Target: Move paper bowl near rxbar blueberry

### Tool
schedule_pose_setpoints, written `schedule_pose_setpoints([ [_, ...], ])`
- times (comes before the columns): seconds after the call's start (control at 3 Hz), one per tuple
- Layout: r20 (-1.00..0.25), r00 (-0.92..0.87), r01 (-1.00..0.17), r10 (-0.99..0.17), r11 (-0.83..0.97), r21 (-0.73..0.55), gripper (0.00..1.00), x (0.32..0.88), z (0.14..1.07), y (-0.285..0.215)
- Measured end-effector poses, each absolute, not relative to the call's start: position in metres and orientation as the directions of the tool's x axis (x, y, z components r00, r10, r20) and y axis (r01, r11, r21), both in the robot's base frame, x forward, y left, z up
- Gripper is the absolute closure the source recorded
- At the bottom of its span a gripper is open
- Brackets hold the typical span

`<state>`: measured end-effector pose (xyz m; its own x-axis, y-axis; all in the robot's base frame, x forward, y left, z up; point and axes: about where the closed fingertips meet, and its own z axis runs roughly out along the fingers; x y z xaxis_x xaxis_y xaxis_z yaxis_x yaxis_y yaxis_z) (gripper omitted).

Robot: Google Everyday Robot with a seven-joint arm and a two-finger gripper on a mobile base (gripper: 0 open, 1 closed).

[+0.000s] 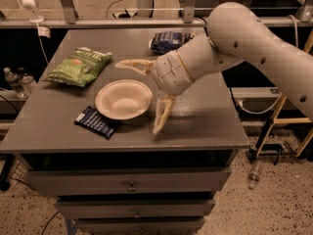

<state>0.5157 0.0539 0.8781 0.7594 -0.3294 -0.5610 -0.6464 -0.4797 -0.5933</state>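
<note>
The off-white paper bowl (123, 99) sits upright on the grey table (205, 126), its lower left rim touching or just over the corner of the rxbar blueberry (96, 122), a flat navy wrapper with white lettering. My gripper (145, 97) hovers just right of the bowl, open wide. One finger (133, 64) points left above the bowl's far side, the other finger (161, 115) points down toward the table's front. The bowl is free of the fingers.
A green chip bag (79, 66) lies at the table's left rear. A puffy dark blue snack bag (168, 41) lies at the rear centre, partly behind my arm. Drawers are below the table front. A water bottle (13, 81) stands beside the table at left.
</note>
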Motion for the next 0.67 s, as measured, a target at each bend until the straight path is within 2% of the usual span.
schedule_pose_setpoints([
  [0.33, -0.555, 0.739, -0.672, -0.382, -0.480, -0.564, 0.00, 0.514, 0.881, 0.043],
  [0.67, -0.546, 0.680, -0.734, -0.490, -0.461, -0.499, 0.00, 0.509, 0.896, 0.007],
])
